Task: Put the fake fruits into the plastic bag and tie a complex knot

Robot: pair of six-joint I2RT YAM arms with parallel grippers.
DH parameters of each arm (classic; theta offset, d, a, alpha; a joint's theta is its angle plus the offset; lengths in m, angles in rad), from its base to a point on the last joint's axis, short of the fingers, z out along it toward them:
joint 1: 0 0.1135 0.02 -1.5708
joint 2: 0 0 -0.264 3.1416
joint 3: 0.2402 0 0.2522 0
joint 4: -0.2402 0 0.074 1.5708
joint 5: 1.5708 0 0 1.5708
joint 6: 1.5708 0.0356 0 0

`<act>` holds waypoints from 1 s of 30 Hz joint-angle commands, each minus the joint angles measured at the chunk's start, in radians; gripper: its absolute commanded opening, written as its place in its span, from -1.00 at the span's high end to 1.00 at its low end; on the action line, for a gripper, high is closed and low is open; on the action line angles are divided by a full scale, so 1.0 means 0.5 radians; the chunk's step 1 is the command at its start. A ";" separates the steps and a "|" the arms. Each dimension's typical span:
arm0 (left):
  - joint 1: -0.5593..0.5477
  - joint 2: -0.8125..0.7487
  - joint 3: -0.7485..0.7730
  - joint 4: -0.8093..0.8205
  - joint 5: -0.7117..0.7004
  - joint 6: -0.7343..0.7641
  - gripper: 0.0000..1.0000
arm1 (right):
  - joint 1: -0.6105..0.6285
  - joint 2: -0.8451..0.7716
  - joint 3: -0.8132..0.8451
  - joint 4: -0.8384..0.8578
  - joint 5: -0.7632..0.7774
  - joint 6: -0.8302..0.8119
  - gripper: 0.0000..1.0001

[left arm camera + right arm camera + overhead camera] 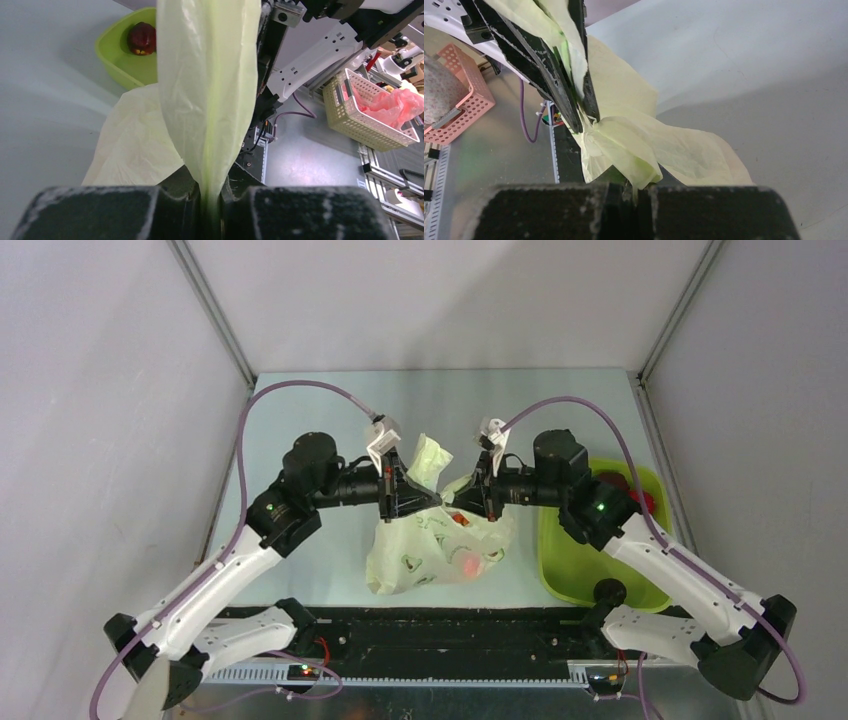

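Plastic bag (430, 555) film was clamped in both tools. The left tool (212, 200) was closed on a flat tail of film that stood up from between its fingers. The right tool (634, 192) was closed on a crumpled fold of the same film, almost tip to tip with the left. Below them the bag's body rested on the table (450, 400), with red fake fruits (470, 562) showing through its wall. Well apart, a dark red fruit (142, 37) sat in the green tray (575, 565). By my judgement loading was largely over and the knot was the step in hand. The next move called for a fresh grip with the tools kept close together, without tearing or losing the thin film.
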 commanded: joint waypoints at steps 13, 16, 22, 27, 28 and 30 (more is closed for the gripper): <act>-0.027 0.124 0.065 0.083 -0.090 0.027 0.24 | 0.040 0.027 0.123 -0.037 -0.017 -0.063 1.00; -0.027 0.151 0.079 0.076 -0.100 0.039 0.19 | 0.044 0.031 0.131 -0.056 -0.051 -0.077 1.00; -0.032 0.168 0.088 0.096 -0.087 0.038 0.14 | 0.057 0.076 0.167 -0.125 -0.084 -0.113 1.00; -0.032 0.160 0.066 0.153 -0.032 0.016 0.12 | 0.063 0.095 0.174 -0.134 -0.088 -0.122 1.00; -0.033 0.160 0.054 0.169 0.001 0.012 0.13 | 0.064 0.101 0.178 -0.136 -0.091 -0.122 1.00; -0.032 0.158 0.028 0.227 0.066 -0.012 0.28 | 0.066 0.109 0.185 -0.143 -0.097 -0.125 1.00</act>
